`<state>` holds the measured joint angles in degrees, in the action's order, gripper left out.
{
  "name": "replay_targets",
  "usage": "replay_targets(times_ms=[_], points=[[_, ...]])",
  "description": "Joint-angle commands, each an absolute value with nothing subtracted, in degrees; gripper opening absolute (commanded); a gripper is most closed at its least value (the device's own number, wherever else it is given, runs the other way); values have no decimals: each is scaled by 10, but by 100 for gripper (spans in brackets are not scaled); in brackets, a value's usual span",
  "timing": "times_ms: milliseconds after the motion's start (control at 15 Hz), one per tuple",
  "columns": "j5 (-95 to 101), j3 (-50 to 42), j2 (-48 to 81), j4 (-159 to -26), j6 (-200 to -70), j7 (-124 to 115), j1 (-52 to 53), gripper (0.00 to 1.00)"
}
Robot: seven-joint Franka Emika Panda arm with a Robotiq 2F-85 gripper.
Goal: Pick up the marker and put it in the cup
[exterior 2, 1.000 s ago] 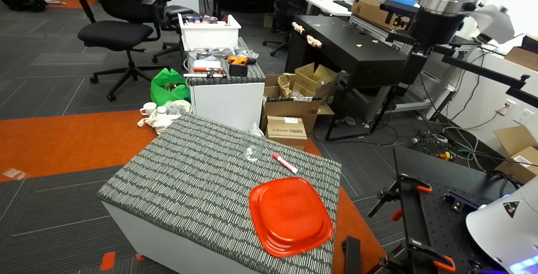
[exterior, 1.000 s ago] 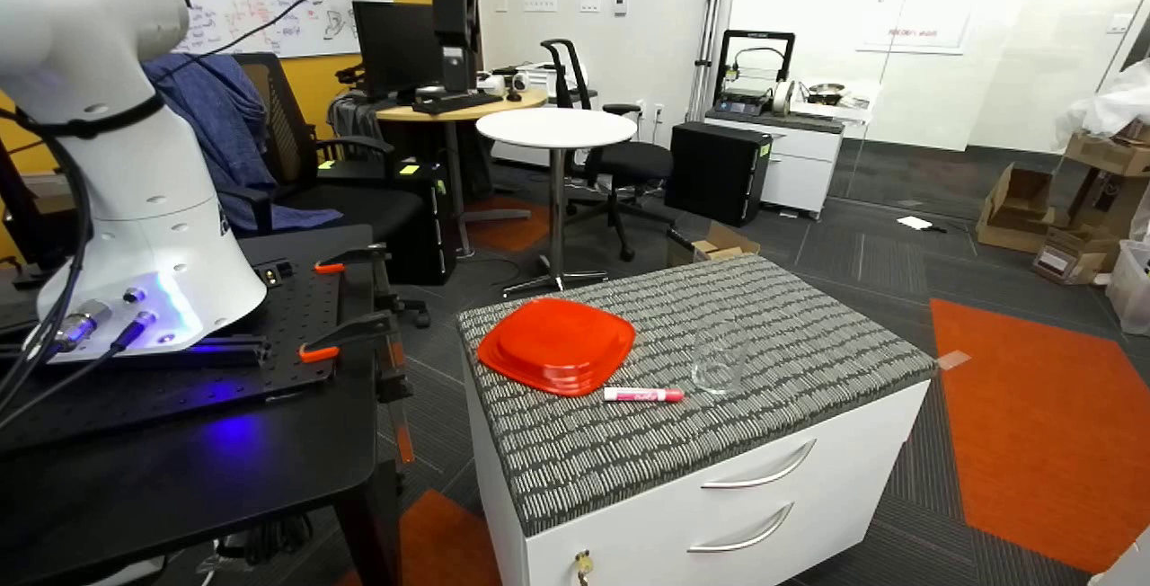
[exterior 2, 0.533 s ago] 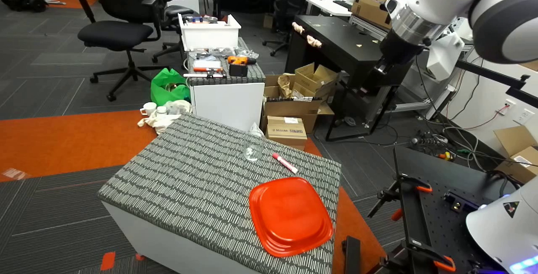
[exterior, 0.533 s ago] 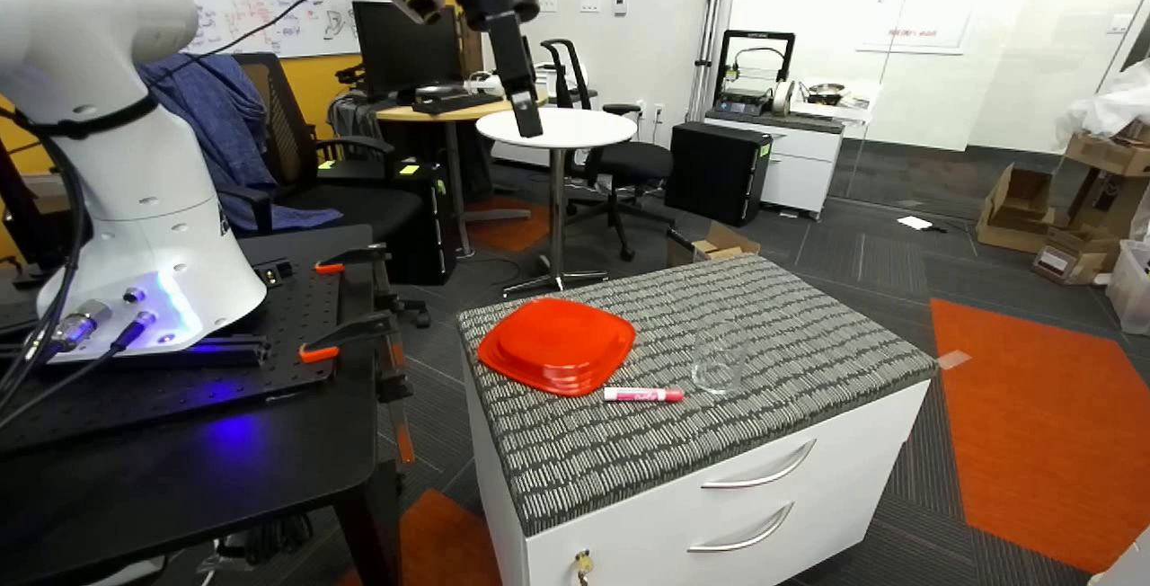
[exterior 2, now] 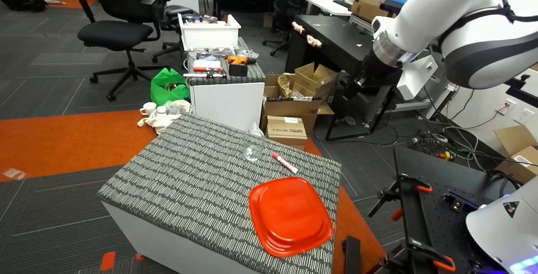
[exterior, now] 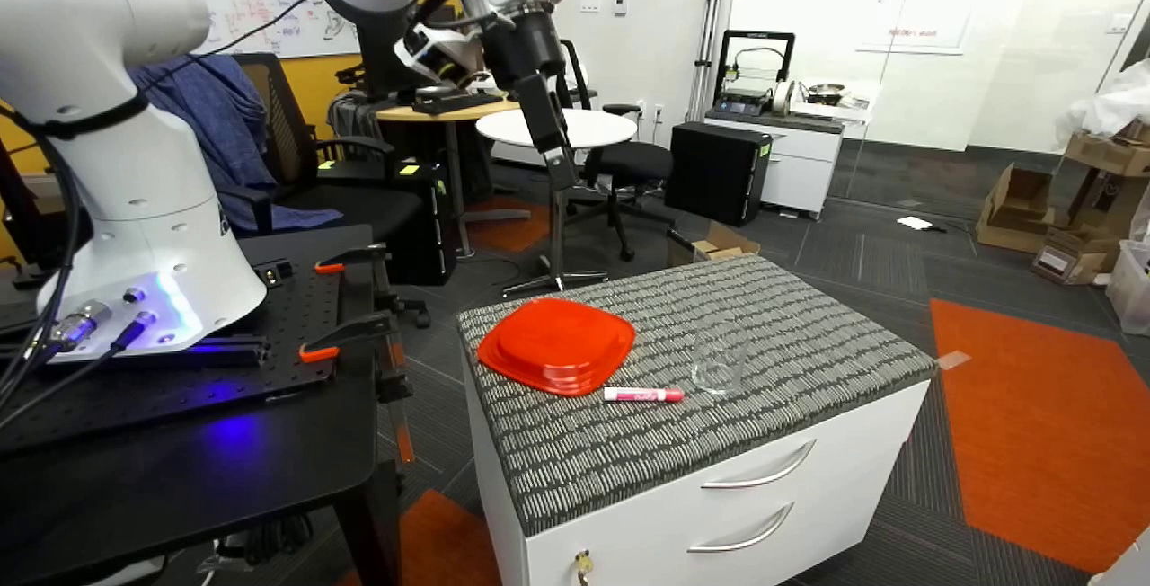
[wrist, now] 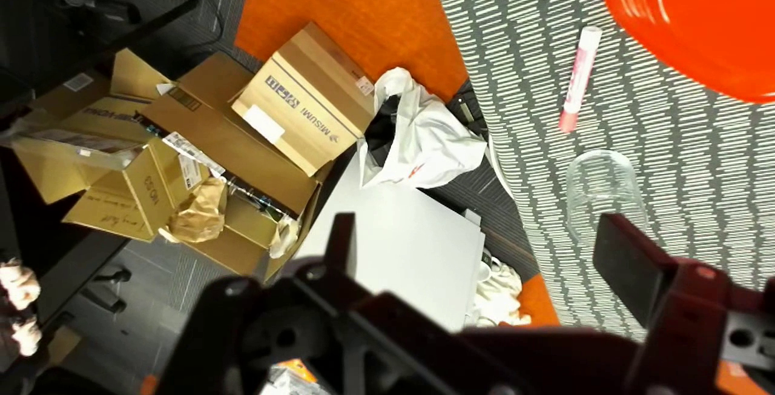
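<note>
Gripper [wrist: 478, 243] holds nothing, jaws wide apart. In an exterior view, marker [exterior: 643, 395] lies at 8 o'clock from upright cup [exterior: 716, 372], near but apart.

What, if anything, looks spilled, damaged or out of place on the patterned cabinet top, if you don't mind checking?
Nothing stands out. On the cabinet top, the clear cup stands upright, the marker lies flat, and the red dish rests nearby; I see no spill or damage.

Arm [exterior: 148, 20] arched across upper left in an exterior view; gripper [exterior: 562, 176] slanted downward; fingers [wrist: 629, 265] stood wide apart.
</note>
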<state>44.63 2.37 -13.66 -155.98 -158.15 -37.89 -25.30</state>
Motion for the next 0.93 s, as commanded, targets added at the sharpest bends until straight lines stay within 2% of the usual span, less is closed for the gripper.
replay_targets(times_ms=[0,400,867], points=[[448,24,-126,-1556,-1582,-387,-254,100],[448,24,-107,-1545,-1582,-397,-255,100],[498,30,5,-1497,-1591,-441,-261,100]])
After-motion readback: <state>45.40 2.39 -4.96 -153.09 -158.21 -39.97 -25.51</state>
